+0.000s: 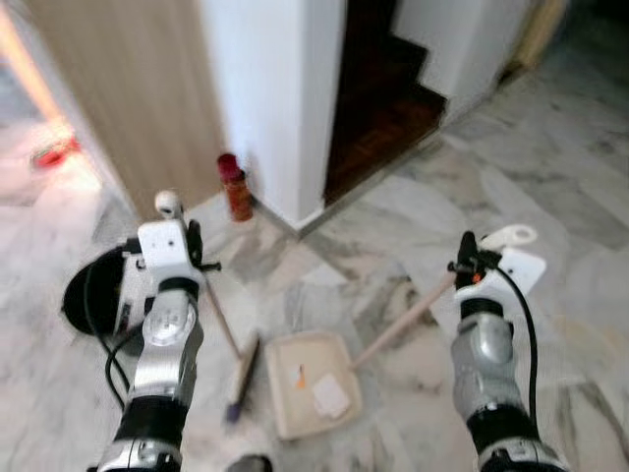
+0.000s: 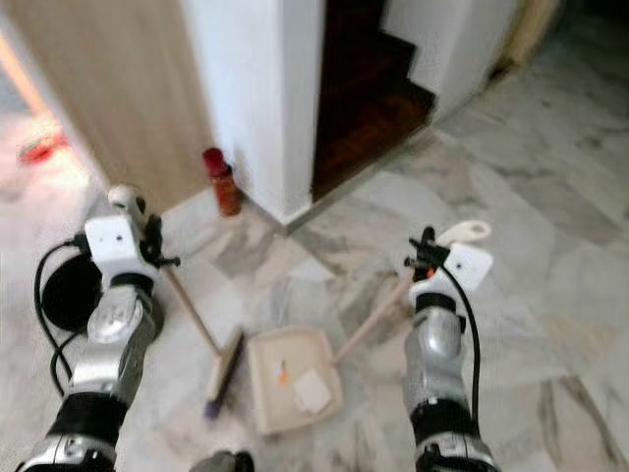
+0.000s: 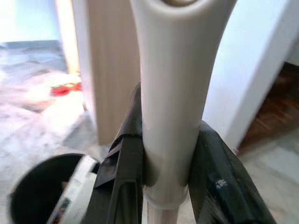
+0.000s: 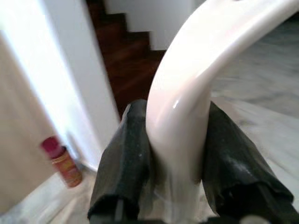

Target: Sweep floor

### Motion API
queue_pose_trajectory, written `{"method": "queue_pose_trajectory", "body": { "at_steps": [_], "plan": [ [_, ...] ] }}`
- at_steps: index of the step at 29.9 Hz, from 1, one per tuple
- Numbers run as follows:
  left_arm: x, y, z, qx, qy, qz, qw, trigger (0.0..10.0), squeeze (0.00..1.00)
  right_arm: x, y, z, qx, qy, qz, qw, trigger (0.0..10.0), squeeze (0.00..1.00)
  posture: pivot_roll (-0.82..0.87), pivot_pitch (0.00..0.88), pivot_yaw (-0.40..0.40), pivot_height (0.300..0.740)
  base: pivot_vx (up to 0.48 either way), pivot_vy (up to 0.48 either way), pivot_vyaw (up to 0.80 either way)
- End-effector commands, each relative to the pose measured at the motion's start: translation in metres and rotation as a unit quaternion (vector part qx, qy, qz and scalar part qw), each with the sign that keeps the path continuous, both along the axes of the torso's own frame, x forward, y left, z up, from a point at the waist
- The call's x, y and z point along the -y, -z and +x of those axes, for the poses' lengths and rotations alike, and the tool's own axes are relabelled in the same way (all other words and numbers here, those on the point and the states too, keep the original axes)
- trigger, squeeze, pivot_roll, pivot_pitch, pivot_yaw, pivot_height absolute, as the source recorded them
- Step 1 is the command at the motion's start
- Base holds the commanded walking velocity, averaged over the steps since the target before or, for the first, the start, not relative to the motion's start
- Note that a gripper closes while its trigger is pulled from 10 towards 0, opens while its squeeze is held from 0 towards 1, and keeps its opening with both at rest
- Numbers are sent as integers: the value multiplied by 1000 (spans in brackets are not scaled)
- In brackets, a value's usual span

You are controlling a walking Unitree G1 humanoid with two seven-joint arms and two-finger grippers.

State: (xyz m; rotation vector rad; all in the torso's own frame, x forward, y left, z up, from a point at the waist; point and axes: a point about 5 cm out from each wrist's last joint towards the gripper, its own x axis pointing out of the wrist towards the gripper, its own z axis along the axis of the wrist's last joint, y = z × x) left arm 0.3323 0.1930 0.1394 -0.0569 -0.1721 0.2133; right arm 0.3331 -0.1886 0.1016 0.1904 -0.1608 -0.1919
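My left gripper (image 3: 166, 177) clamps the cream-capped wooden broom (image 1: 242, 371); my right gripper (image 4: 175, 154) clamps the cream long-handled dustpan (image 1: 313, 383), flat on the grey marble floor (image 1: 550, 197), paper scraps inside; keep its lip down, bristles just beside, short strokes inward.

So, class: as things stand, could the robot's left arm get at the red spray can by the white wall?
Probably not yet. The left tool is shut on the broom handle, so it has no free grip; the red spray can stands apart, further ahead.
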Motion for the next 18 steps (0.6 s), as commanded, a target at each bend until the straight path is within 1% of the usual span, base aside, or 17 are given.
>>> {"method": "queue_pose_trajectory", "body": {
  "at_steps": [1,6,12,18],
  "plan": [
    [3,-8,1,15,3,9,1000,10000,0,5,-7,1,19,10,16,1000,10000,0,71,115,-53,740,0,0,0],
    [3,-8,0,15,2,3,1000,10000,0,6,-9,2,22,8,20,1000,10000,0,74,120,-61,740,0,0,0],
    [1,-6,-1,12,-1,2,1000,10000,0,3,-9,3,22,2,25,999,10000,0,75,121,-62,740,0,282,0],
    [2,-6,0,11,1,2,1000,10000,0,4,-8,2,22,3,26,999,10000,0,70,121,-57,740,0,282,0]
  ]
}}
